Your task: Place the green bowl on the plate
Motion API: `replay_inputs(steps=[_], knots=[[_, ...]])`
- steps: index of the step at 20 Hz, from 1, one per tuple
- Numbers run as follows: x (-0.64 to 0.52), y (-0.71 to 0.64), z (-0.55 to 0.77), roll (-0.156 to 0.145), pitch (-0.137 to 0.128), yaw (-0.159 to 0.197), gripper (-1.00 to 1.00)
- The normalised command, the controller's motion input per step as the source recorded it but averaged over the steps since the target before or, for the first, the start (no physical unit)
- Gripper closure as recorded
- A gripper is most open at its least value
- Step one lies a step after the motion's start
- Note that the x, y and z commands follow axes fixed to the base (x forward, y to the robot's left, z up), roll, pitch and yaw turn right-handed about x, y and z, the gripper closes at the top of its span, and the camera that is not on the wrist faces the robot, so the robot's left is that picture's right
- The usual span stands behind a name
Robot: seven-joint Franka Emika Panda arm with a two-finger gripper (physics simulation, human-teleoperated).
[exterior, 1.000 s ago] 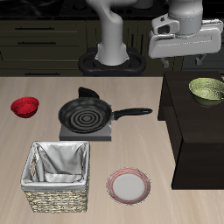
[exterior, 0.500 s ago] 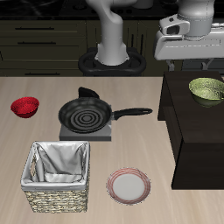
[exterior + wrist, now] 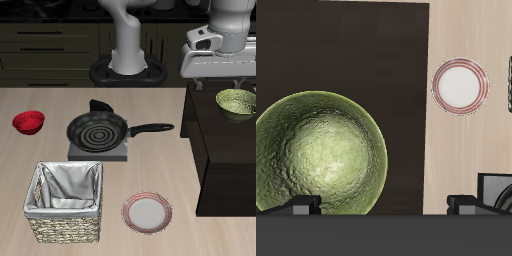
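Green bowl (image 3: 318, 152): glossy, mottled glaze. Plate (image 3: 460, 86): smooth, matt centre. Basket (image 3: 65, 203) beside the plate: rough woven wicker, grey cloth lining. Table (image 3: 40, 145): pale wood grain, matt.

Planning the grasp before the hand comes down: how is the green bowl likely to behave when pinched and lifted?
The green bowl looks rigid, with a thin rim, so a pinch on the rim would probably hold. Its glossy inside suggests it may slip. It is round and shallow, so it would likely slide rather than tip on the dark stand. It looks about as wide as the plate.
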Motion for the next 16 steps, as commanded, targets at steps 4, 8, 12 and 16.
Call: replay_inputs(steps=[4, 8, 12, 16], knots=[[0.1, -0.04, -0.29, -0.013, 0.043, 0.017, -1.0], [0.02, -0.02, -0.28, 0.012, 0.044, 0.01, -1.0], [-0.03, -0.02, -0.32, 0.025, 0.055, 0.025, -1.0], [-0.05, 0.01, -0.27, 0.03, 0.053, 0.038, -1.0]])
